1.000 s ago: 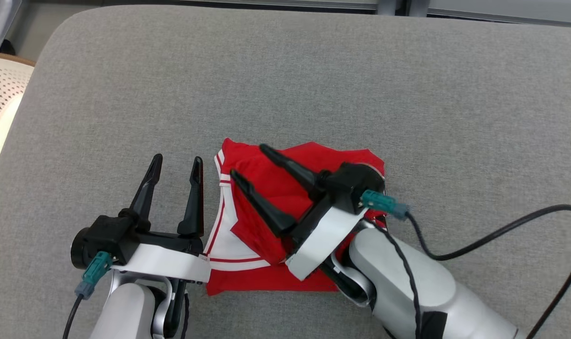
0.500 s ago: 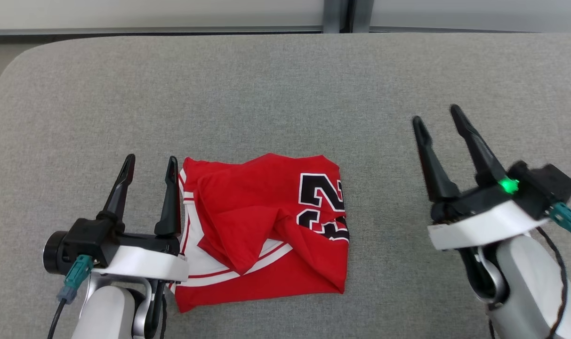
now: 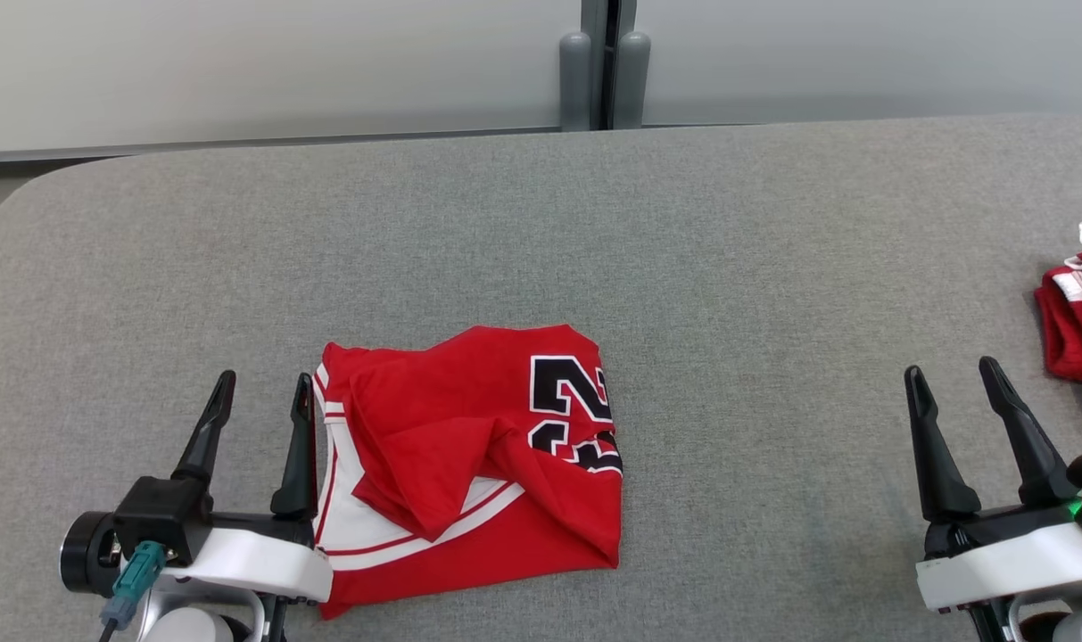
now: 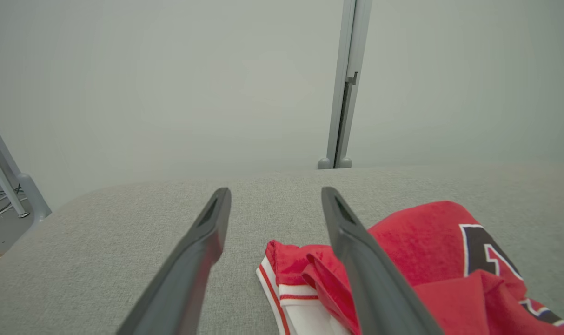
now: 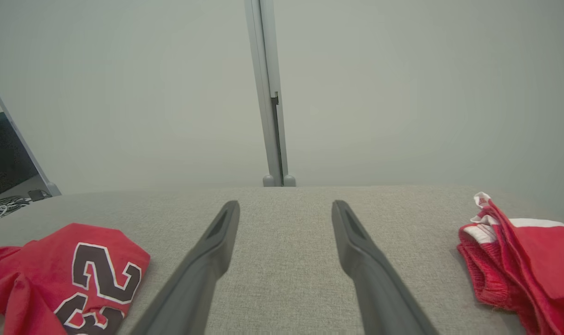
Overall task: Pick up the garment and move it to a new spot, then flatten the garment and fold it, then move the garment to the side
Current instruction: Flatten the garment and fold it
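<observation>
Leaves the folded garment on the surface just beside the spread, empty left fingers, right fingers pulled back well apart, also spread empty; looks ready for moving aside.

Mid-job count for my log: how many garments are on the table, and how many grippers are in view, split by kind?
Red garments: 2, the folded numbered jersey and a bunched red garment at the table's right edge.
Grippers: 2, the left gripper and the right gripper, both open and empty.
Total: 4
</observation>
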